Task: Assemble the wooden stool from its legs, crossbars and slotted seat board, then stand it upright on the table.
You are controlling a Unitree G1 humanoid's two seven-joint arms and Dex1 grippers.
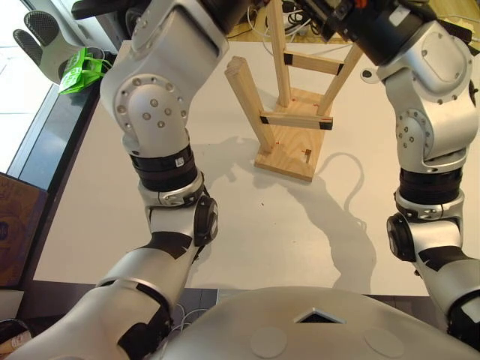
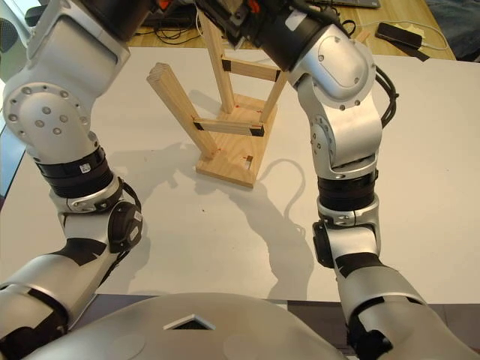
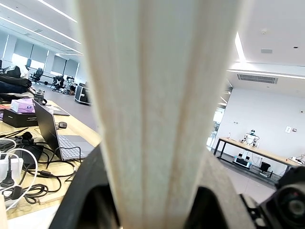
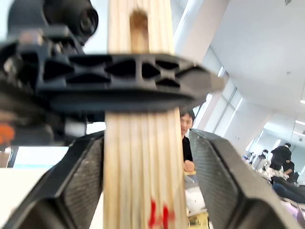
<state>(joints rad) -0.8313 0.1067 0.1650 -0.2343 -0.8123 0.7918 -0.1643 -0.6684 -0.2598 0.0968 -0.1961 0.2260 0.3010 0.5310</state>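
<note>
While my left end effector (image 3: 153, 167) clamps a leg (image 1: 279, 52) of the stool (image 1: 289, 156) and my right end effector (image 4: 145, 148) stands open, I'd next draw the right one away.

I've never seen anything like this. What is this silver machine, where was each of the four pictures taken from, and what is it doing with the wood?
It is a humanoid robot with two arms, each ending in a two-fingered gripper. The two wide pictures come from cameras in its head, looking down over its arms at a white table. There a light wooden stool stands upside down, its slotted seat board flat on the table and its legs pointing up. The two close-ups come from a camera on each wrist. Both seem to look at the same upright pale wooden leg: the left gripper is closed on it, and the right gripper sits open around it.
</note>
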